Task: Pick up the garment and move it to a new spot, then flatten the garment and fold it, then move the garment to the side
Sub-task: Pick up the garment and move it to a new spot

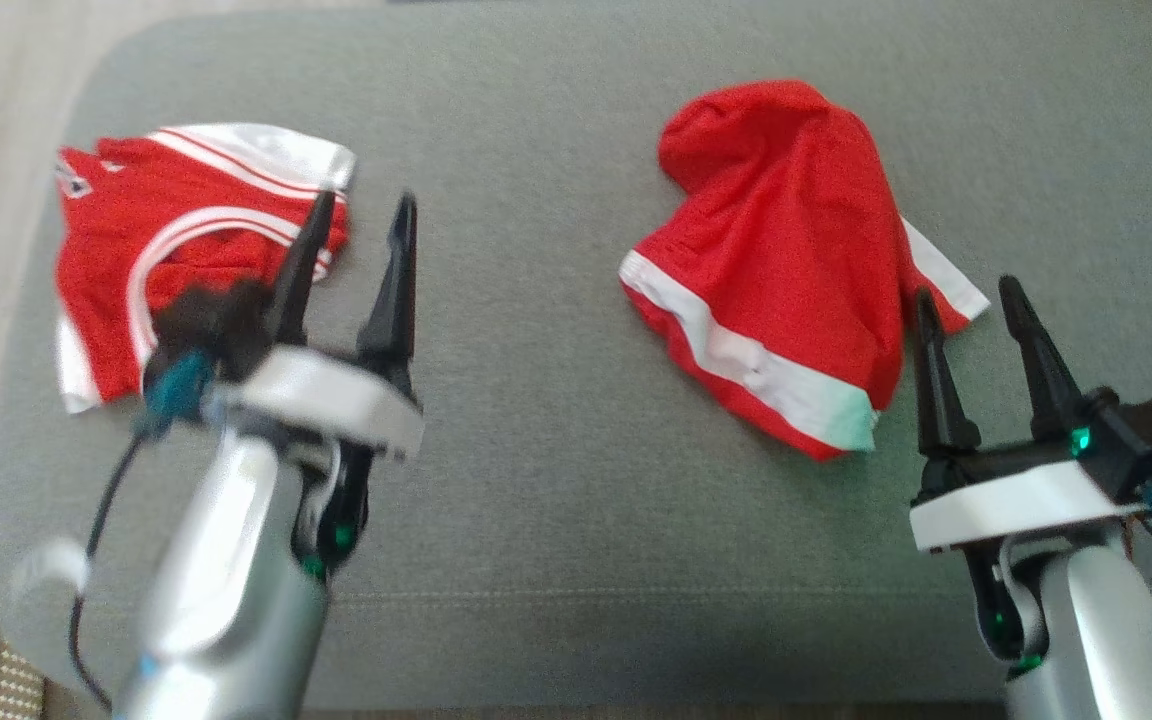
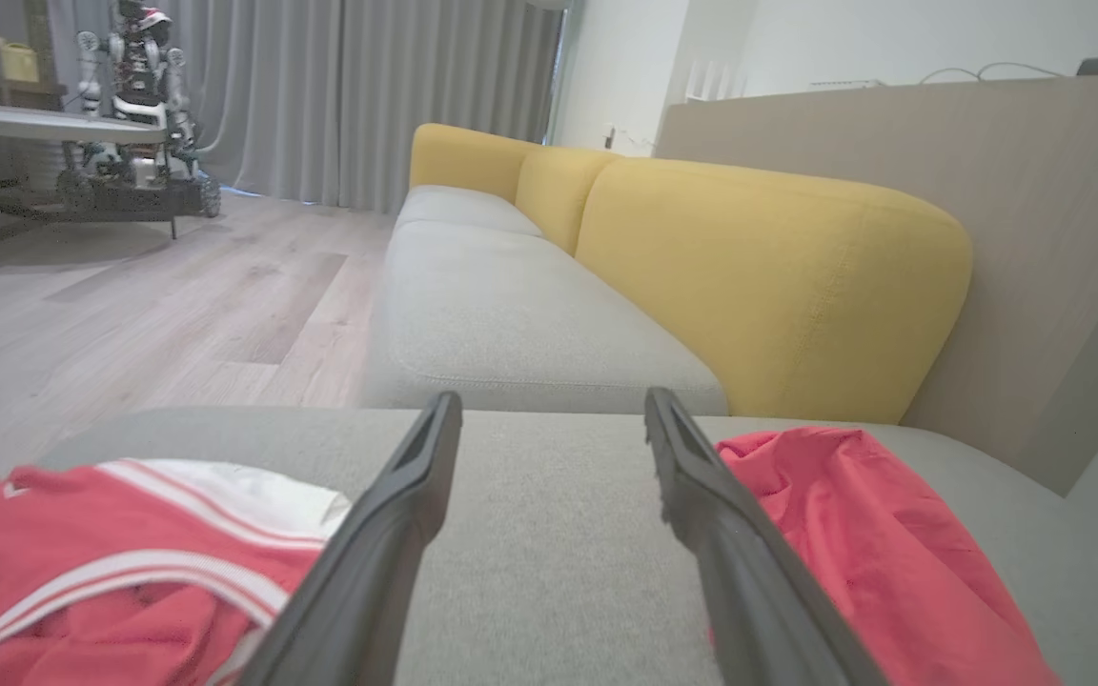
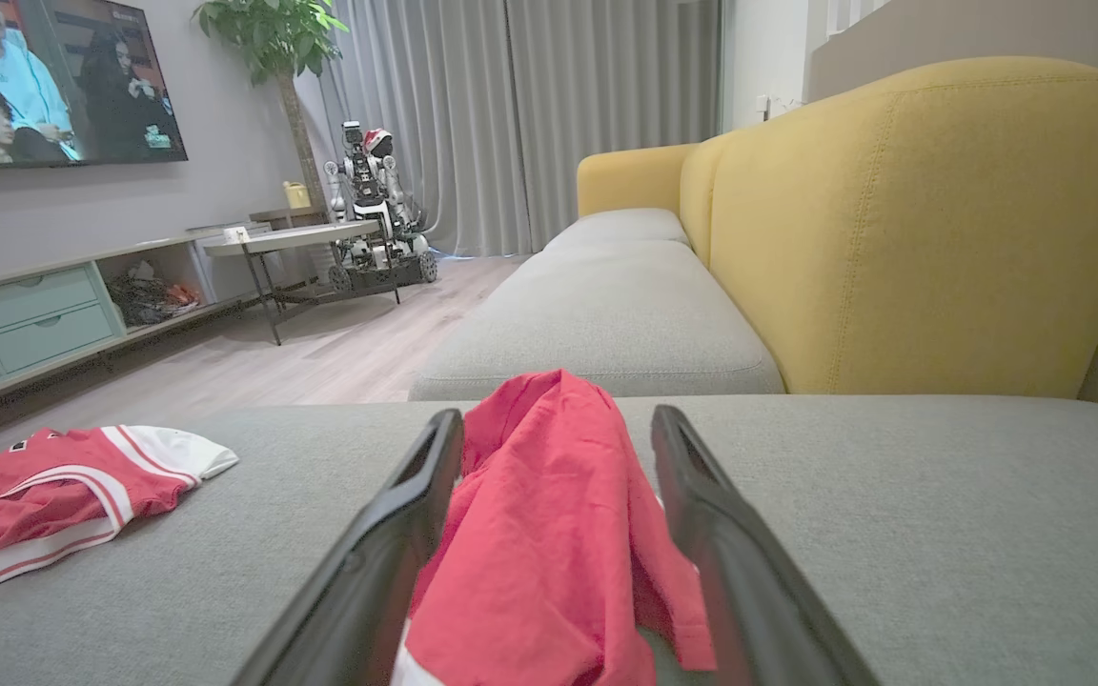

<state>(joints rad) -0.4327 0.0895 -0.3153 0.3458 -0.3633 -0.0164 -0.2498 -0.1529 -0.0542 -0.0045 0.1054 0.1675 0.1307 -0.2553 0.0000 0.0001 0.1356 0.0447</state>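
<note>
Red and crumpled, the garment [image 1: 786,270] lies on the sofa [image 1: 556,450], left end effector [image 1: 364,205] and right end effector [image 1: 968,290] both open and empty, so seemingly every step remains.

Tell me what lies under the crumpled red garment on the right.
Under the crumpled red garment only the grey cushion shows, around its edges. Whatever its humped folds cover cannot be seen.
</note>
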